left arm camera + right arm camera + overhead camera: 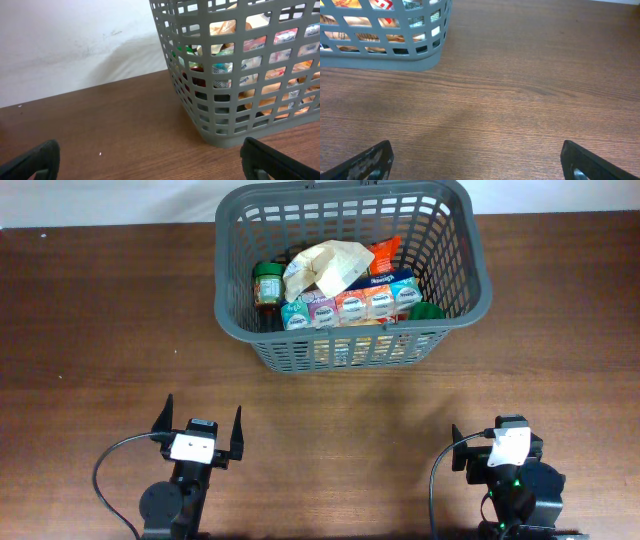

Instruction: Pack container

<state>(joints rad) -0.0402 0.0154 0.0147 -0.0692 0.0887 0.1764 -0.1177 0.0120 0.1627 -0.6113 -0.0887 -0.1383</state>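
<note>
The container, a large dark grey basket (350,205) with lattice walls, stands at the back middle of the wooden table. It holds a jar with a green lid (268,283), a crumpled cream bag (325,265), a row of small cartons (350,307), an orange packet (384,252) and a green item (428,311). The basket also shows in the left wrist view (220,132) and the right wrist view (385,59). My left gripper (200,430) is open and empty near the front edge. My right gripper (497,448) is open and empty at the front right.
A white wall (75,45) rises behind the table's far edge. Bare wood lies between the grippers and the basket.
</note>
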